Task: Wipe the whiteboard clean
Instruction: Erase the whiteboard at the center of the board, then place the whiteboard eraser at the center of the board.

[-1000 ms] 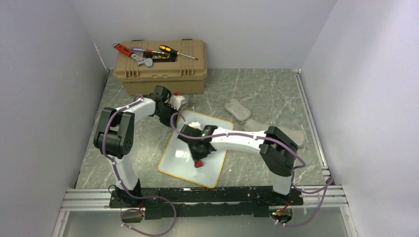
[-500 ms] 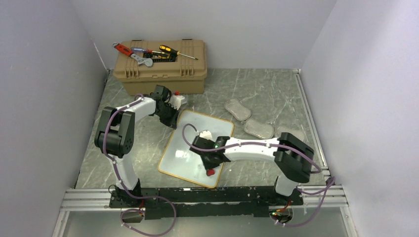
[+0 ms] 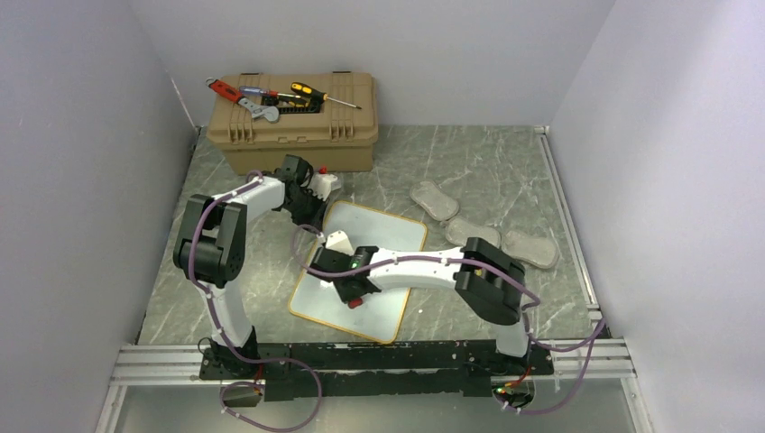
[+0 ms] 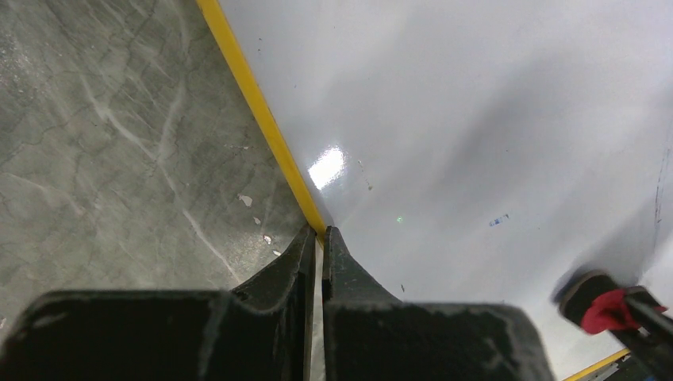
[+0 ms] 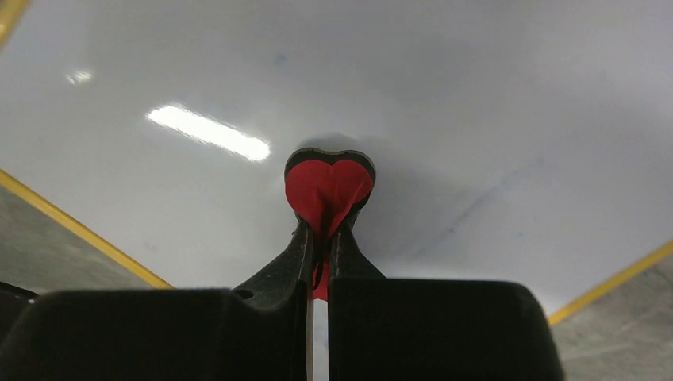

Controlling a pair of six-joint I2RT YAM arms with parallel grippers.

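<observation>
Whiteboard (image 3: 390,233) lying flat, long axis near-to-far, far end angled right

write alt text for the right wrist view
The black right gripper is shut on a small red heart-shaped pad with a black edge, held over a glossy white board with a thin yellow frame. Grey marbled tabletop shows at the lower corners.

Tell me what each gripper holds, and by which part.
The right gripper pinches a red eraser by its near end. The left gripper is shut at the frame of the whiteboard; whether it grips it cannot be told.
</observation>
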